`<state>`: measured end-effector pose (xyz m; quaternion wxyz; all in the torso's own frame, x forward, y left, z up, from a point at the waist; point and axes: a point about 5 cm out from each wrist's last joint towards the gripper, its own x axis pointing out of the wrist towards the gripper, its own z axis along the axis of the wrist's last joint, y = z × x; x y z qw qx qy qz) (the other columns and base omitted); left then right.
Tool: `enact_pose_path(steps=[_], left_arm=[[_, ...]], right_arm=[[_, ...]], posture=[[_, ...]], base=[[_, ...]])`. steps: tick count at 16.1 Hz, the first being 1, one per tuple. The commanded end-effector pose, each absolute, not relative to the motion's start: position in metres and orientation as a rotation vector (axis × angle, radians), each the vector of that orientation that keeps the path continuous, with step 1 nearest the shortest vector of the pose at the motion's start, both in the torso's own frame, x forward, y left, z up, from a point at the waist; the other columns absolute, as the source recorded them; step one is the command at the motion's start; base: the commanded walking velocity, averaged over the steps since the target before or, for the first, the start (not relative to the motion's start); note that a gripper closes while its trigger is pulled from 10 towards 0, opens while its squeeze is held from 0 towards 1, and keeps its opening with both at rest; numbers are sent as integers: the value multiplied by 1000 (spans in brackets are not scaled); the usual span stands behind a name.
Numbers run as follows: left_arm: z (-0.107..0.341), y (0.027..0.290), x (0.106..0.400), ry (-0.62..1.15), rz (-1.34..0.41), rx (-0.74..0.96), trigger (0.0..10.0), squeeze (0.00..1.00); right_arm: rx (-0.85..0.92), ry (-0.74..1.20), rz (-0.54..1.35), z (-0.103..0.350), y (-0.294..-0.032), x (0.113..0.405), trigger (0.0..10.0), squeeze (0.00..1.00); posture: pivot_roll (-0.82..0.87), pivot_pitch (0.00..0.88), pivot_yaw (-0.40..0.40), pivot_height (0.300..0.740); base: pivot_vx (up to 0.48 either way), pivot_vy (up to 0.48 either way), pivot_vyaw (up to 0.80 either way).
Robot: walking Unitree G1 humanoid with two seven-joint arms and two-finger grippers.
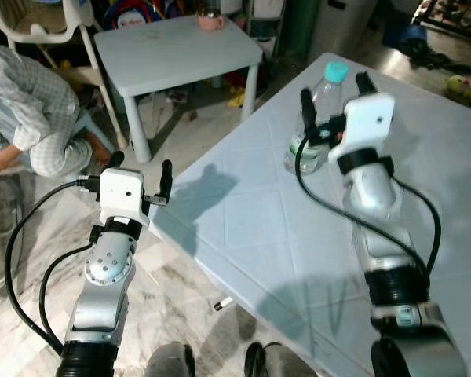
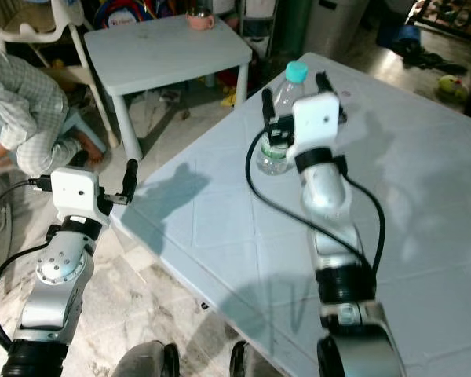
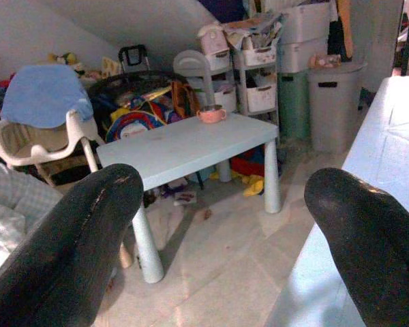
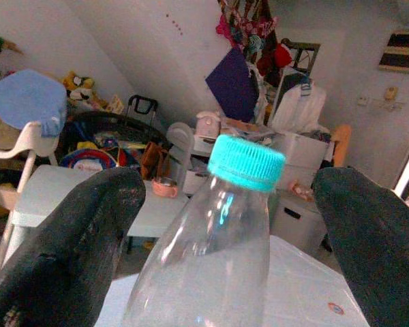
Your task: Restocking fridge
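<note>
Right tool (image 1: 334, 93) fingers spread wide, gripping nothing, straddling the water bottle (image 1: 314, 118) from the robot's side. Right wrist view: bottle neck sits between the two black fingers (image 4: 75, 238), gap visible on both sides at neck level; contact lower down can't be told.

Bottle: upright on the tabletop (image 1: 243, 236), long axis vertical, cap up. Clear plastic, ribbed turquoise screw cap (image 4: 247, 161), appears empty or near-empty. Band of label around the lower body with some green on it; printing too small to read.

Bottle stands toward the far-left part of the big pale blue tabletop, near the edge that faces the small table. Small round red-and-white sticker (image 4: 335, 308) on the tabletop surface beyond the bottle; no legible text.

Left tool (image 1: 140, 171) also released, fingers apart, held off the tabletop's left edge above the marble floor (image 1: 188, 290), grasping nothing. Left wrist view looks between its fingers at the small table.

Further out: small pale blue table (image 1: 177, 51) with a pink cup (image 1: 209, 19) on its far edge. White plastic chair (image 1: 43, 27) beside it. Person in a checked shirt (image 1: 27, 118) sitting on a low stool at far left. Clutter of toys and storage bins (image 3: 259, 75) along the back wall.
</note>
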<state>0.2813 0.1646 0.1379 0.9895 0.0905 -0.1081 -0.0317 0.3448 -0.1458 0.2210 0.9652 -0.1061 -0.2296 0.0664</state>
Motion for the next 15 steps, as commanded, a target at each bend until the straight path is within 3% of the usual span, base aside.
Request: enact_pose_path(steps=[1, 5, 6, 7, 15], left_arm=[[140, 165, 279, -219, -75, 190, 10000, 0], [139, 166, 280, -216, -77, 195, 10000, 0], [139, 166, 280, -215, -77, 196, 10000, 0], [139, 165, 280, -214, -79, 196, 10000, 0], [137, 160, 281, -205, -101, 194, 10000, 0]], right_arm=[[-202, -470, 140, 228, -150, 351, 10000, 0], [-167, -433, 187, 238, -144, 369, 9608, 0], [-156, -428, 192, 240, -143, 371, 2353, 0], [-148, -408, 195, 241, -141, 373, 0, 0], [-112, -334, 175, 242, -139, 374, 0, 0]], posture=[[104, 129, -32, 740], [111, 130, -34, 740], [112, 130, -34, 740], [113, 130, -37, 740], [99, 124, -40, 740]], base=[[0, 0, 0], [0, 0, 0], [0, 0, 0], [0, 0, 0], [0, 0, 0]])
